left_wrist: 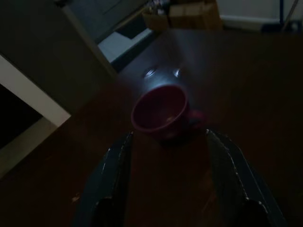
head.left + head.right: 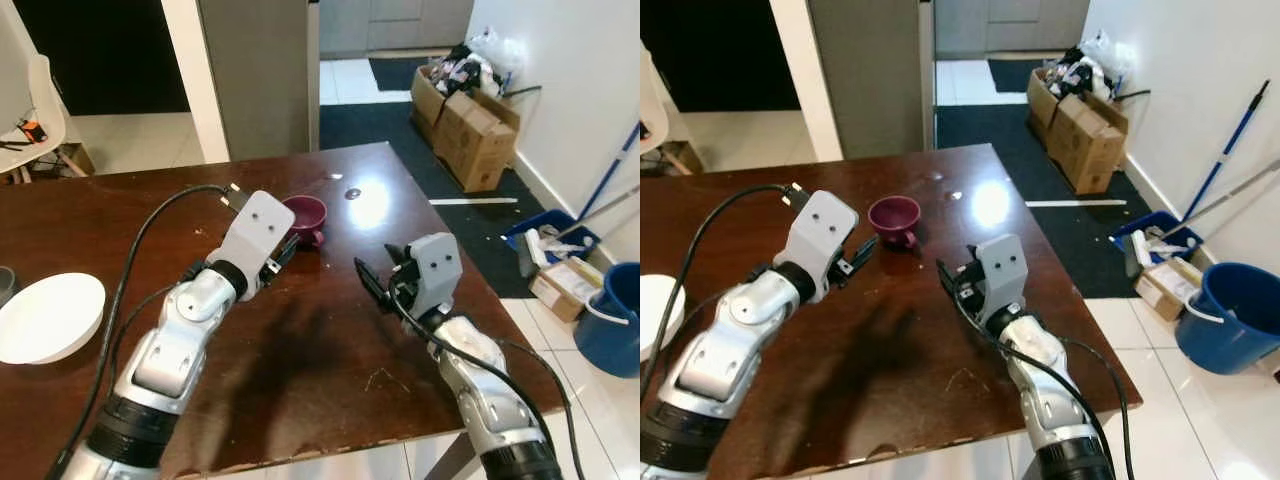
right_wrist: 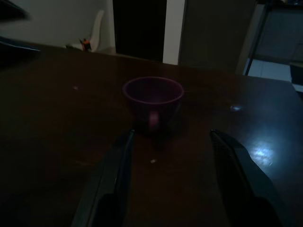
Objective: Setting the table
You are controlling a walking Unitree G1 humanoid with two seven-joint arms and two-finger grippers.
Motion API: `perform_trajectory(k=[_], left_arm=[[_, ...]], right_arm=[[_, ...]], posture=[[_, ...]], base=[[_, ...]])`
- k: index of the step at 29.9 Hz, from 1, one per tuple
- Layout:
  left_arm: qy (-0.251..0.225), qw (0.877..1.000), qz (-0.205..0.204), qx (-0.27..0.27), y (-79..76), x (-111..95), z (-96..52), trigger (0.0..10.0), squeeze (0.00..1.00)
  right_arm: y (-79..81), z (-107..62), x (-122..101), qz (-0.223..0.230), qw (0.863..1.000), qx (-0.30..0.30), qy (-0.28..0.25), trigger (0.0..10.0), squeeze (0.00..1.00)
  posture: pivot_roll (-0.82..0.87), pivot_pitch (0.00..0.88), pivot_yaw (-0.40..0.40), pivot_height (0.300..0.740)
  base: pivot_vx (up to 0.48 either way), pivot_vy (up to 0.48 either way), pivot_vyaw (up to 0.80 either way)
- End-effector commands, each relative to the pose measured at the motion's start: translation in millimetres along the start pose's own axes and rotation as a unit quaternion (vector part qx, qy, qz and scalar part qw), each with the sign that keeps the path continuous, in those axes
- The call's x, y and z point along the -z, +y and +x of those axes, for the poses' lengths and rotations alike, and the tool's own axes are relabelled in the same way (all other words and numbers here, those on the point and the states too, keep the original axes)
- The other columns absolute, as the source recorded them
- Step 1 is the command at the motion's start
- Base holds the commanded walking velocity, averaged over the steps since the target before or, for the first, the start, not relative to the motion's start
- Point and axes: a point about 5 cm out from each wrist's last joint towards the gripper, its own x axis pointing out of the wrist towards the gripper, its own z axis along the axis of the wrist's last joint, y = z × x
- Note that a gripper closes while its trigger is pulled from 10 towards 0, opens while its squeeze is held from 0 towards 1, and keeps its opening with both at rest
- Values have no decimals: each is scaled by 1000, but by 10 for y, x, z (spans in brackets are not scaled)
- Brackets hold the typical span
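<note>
Left gripper (image 2: 862, 255) hangs low over the dark brown glossy wooden table (image 2: 330, 340), two black fingers (image 1: 113, 175) spread apart, nothing between them. Just ahead of the fingertips stands the small maroon cup with a side handle (image 2: 894, 219), upright, apart from the fingers, not touching them. In the left wrist view the cup (image 1: 161, 112) sits centred beyond the gap between the fingers, its handle turned to one side; inside looks empty, though the view is dim.

Right gripper (image 2: 375, 283) hovers over the table nearer the robot and to the right of the cup, fingers also parted and holding nothing. It points toward the cup; the right wrist view shows the cup (image 3: 153, 97) a little way ahead between the two finger lines, handle facing the camera.

Cup stands in the far middle part of the table, near a bright glare patch from a lamp. Colour even maroon, rim round, wall flaring slightly upward.

Shallow white round bowl (image 2: 45, 315) rests at the table's left edge, well apart from both grippers; looks empty.

Off the table: brown cardboard boxes (image 2: 465, 130) against the white wall, stuffed with mixed items; a blue plastic bucket (image 2: 1230, 315) on the tiled floor at right; a white chair (image 2: 35, 110) at far left.
</note>
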Motion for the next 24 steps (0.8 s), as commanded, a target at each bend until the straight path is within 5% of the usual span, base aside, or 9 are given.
perform_trajectory(k=[1, 4, 10, 24], left_arm=[[4, 1000, -4, 2, 48, -2, -37, 10000, 0], [20, 999, 26, 14, 195, -7, -168, 10000, 0], [42, 998, 48, 16, 403, -36, -355, 10000, 0], [52, 997, 55, 11, 517, -178, -572, 10000, 0]], right_arm=[[12, 7, 45, -2, 1000, -4, 3, 10000, 0], [-70, 105, 48, -18, 1000, -11, 6, 10000, 0], [-139, 234, 31, 20, 999, -40, 8, 10000, 0], [-142, 479, -147, 23, 994, -106, 0, 10000, 0]], posture=[[111, 46, 133, 740], [158, 78, 145, 740], [209, 141, 158, 740], [261, 203, 121, 740]], base=[[0, 0, 0], [0, 0, 0], [0, 0, 0], [0, 0, 0]])
